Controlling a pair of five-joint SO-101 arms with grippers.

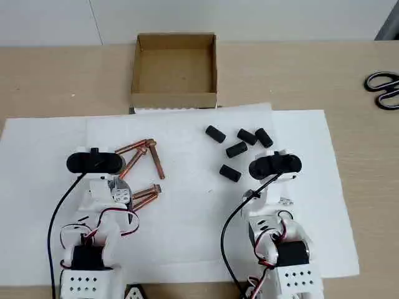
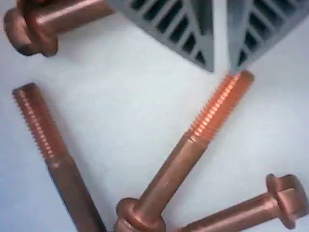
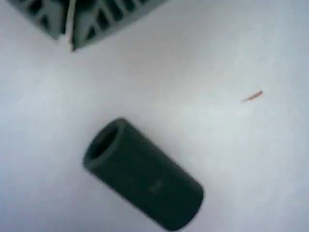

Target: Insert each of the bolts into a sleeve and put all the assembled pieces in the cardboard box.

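Bolts and sleeves unassembled on the white paper; nothing is gripped.

Copper-coloured flanged bolts, threaded toward the tip, are found loose by the left gripper. Black tubular sleeves are scattered near the right gripper. Both jaw pairs are closed to a slit. The cardboard box is set at the paper's far edge.
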